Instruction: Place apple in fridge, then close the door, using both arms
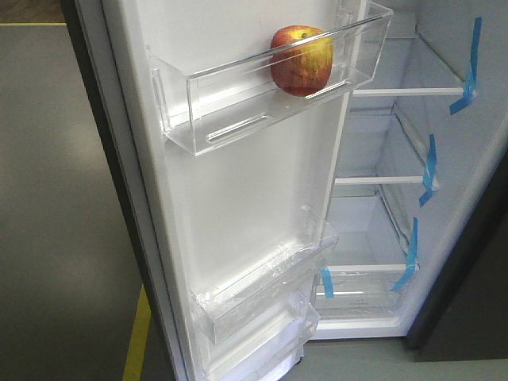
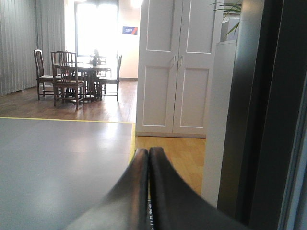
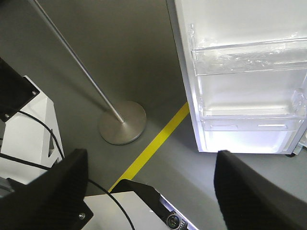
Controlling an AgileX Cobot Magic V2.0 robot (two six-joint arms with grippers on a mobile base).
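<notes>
The red and yellow apple (image 1: 302, 60) rests in the upper clear bin (image 1: 238, 95) on the white inner face of the open door (image 1: 238, 206). Beyond it the fridge (image 1: 397, 143) stands open, with white lining, clear shelves and blue tape strips (image 1: 468, 71). No gripper shows in the front view. In the left wrist view my left gripper (image 2: 148, 152) is shut with nothing between its fingers, and the door's dark edge (image 2: 268, 105) runs close on the right. In the right wrist view my right gripper (image 3: 151, 158) is wide open and empty, pointing down at the floor beside the door's lower bins (image 3: 249, 57).
A stand with a round metal base (image 3: 122, 122) and a slanted pole is on the grey floor left of the door. A yellow floor line (image 3: 153, 143) runs past it. Parts of the robot's white base (image 3: 29, 129) and cables lie below. White cupboards (image 2: 175, 67) and a dining set (image 2: 76, 76) stand farther off.
</notes>
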